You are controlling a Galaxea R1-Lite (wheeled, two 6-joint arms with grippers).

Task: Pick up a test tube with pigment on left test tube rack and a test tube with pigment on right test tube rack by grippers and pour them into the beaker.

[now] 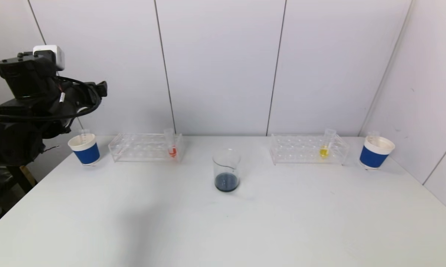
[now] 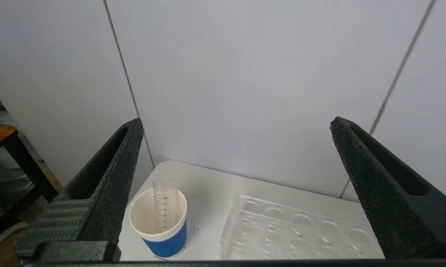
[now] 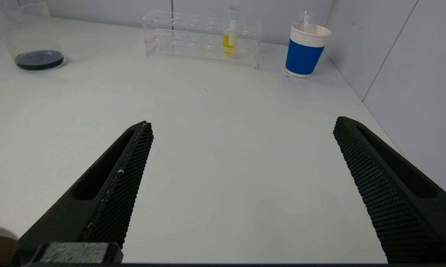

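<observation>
A clear left test tube rack (image 1: pixel 145 147) holds a test tube with orange-red pigment (image 1: pixel 171 146) at its right end. The right test tube rack (image 1: pixel 308 149) holds a tube with yellow pigment (image 1: pixel 325 146), also seen in the right wrist view (image 3: pixel 229 40). Between the racks stands the glass beaker (image 1: pixel 226 171) with dark liquid at its bottom. My left gripper (image 2: pixel 236 126) is open and empty, raised above the table's far left corner, to the left of the left rack. My right gripper (image 3: pixel 241 126) is open and empty, low over the near right of the table, well short of the right rack (image 3: pixel 202 39).
A blue-and-white paper cup (image 1: pixel 85 149) with an empty graduated tube stands left of the left rack. A matching cup (image 1: pixel 376 152) stands right of the right rack. White wall panels close the back and right sides. The white table (image 1: pixel 223 222) stretches toward me.
</observation>
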